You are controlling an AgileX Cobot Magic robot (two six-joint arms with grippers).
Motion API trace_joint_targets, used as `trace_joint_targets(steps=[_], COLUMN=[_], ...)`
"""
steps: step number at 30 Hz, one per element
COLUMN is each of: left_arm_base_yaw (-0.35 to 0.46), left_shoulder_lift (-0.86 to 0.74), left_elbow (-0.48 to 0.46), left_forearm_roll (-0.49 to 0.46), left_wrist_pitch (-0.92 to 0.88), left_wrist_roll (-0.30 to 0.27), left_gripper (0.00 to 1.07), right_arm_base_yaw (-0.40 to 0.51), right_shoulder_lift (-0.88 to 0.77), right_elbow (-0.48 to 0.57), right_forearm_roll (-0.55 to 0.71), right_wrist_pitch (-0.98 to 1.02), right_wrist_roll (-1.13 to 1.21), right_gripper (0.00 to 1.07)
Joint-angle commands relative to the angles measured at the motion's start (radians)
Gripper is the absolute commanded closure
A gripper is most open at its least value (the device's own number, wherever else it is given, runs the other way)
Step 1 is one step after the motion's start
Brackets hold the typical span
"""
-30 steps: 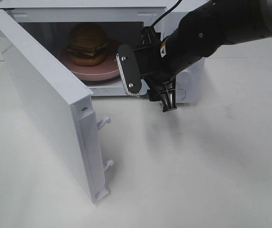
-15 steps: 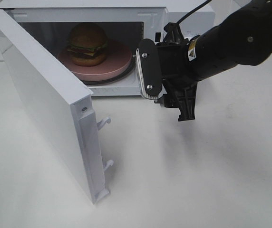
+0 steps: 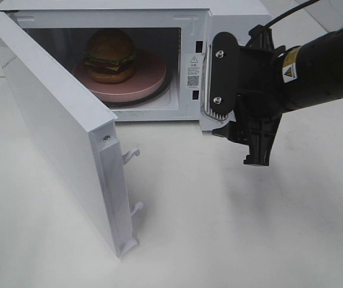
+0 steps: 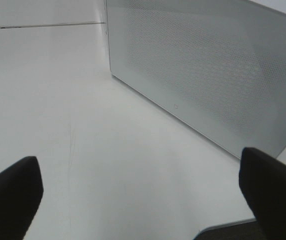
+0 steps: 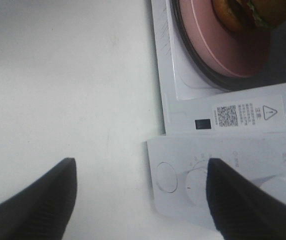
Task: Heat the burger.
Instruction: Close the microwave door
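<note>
Leftward, wide-open microwave door (image 3: 51,120) beside burger (image 3: 110,55).

Glossy bun on the burger (image 3: 110,55), matt pink plate (image 3: 152,77), smooth white microwave door (image 3: 45,114).

We log the setting as a robotics lab test bench: a plain white tabletop (image 3: 249,228) carries a small white microwave (image 3: 231,12) with its door (image 3: 51,120) swung open, and a black robot arm (image 3: 327,66) with a yellow warning label (image 3: 289,66) hangs in front of it.
</note>
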Motion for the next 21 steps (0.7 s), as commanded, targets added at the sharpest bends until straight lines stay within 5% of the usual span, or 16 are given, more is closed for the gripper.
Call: trace_joint_targets(steps=[1, 21], left_arm_base_yaw=[-0.002, -0.002], left_shoulder_lift=[-0.017, -0.017], left_elbow=[-0.001, -0.001], left_forearm_roll=[-0.005, -0.005], left_wrist_pitch=[-0.007, -0.007], left_wrist_roll=[-0.001, -0.001], left_gripper=[0.07, 0.07], right_arm_base_yaw=[-0.005, -0.005], right_shoulder_lift=[-0.062, -0.349], right_elbow=[0.022, 0.029], right_forearm_roll=[0.004, 0.004], right_wrist_pitch=[0.046, 0.457], right_wrist_roll=[0.087, 0.648], right_gripper=[0.36, 0.36])
